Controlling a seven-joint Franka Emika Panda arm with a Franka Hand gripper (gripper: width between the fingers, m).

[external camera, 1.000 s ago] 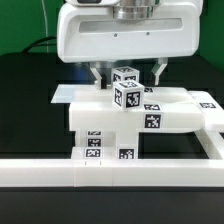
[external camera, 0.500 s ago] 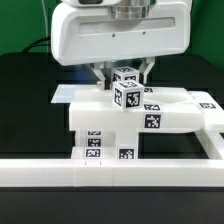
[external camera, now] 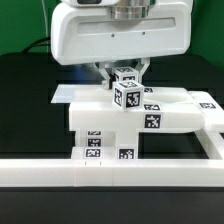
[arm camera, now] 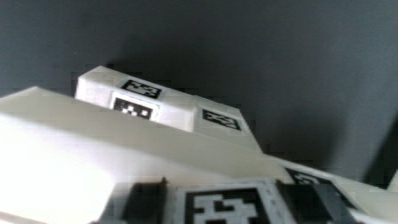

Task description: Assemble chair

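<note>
The partly built chair [external camera: 110, 120] is a cluster of chunky white tagged pieces in the middle of the exterior view. Two tagged white blocks rise from its top: a nearer one [external camera: 127, 97] and a farther one [external camera: 124, 79]. My gripper [external camera: 125, 73] hangs straight above the farther block. Its dark fingers [external camera: 107, 72] press against the block's two sides, so it is shut on it. In the wrist view the block's tagged face [arm camera: 228, 207] fills the gap between the fingers [arm camera: 143, 200]. Another tagged chair piece [arm camera: 160, 100] lies beyond it.
A long low white rail [external camera: 100, 171] runs across the front and turns back at the exterior view's right [external camera: 214, 140]. A thin flat white sheet [external camera: 66, 95] lies behind the chair at the exterior view's left. The table is black.
The fingers stood wide apart on either side of the farther block one second ago. They have come together onto its sides. The hand has shifted slightly left and turned a little, and the farther block with it; the other chair pieces have not moved.
</note>
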